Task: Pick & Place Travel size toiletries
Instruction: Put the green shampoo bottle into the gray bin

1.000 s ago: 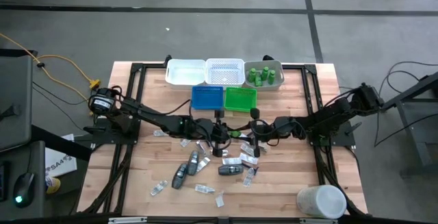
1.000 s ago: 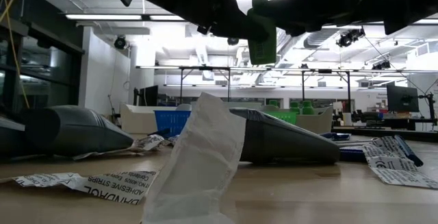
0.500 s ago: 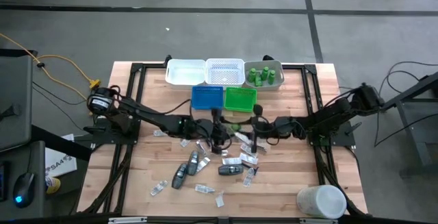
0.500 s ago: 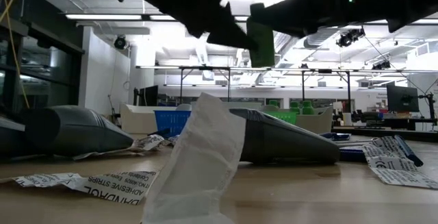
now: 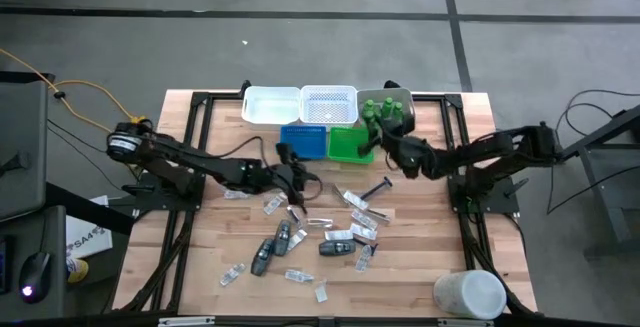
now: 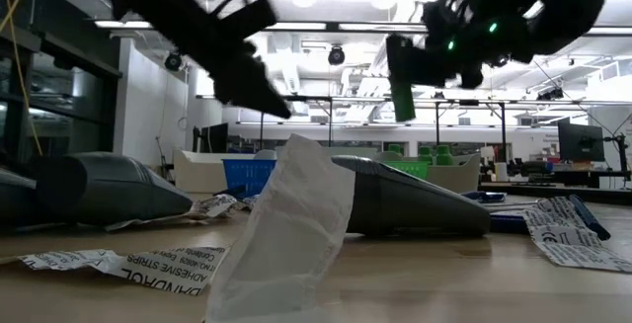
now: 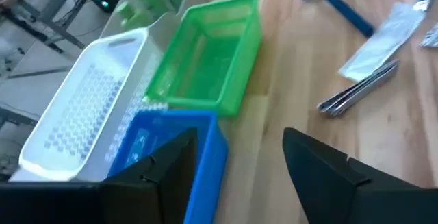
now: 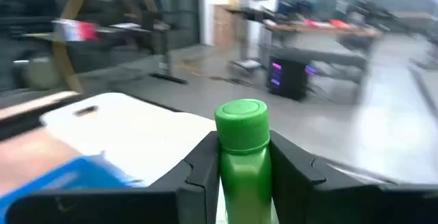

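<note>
At the table's far edge, toward 12 o'clock in the high view, five trays [image 5: 327, 105] are set in two rows. The right gripper [image 5: 381, 142] is held above the green tray's far right corner, and is clamped on a green bottle [image 8: 242, 152], which is seen upright between its fingers [image 8: 200, 171] in the right wrist view and hanging clear of the table in the low view [image 6: 400, 76]. More green bottles [image 5: 385, 109] are stood in the tray at the far right of the back row. The left gripper [image 5: 289, 163] is raised at 6 o'clock of the blue tray [image 5: 302, 141], its fingers [image 7: 168, 172] spread apart with nothing held between them. Packets [image 5: 352, 199], grey pieces [image 5: 337, 249] and a blue stick [image 5: 375, 189] are scattered over the table's middle, toward 6 o'clock of the trays. A white cylinder [image 5: 468, 294] is standing near the table's 5 o'clock corner.
</note>
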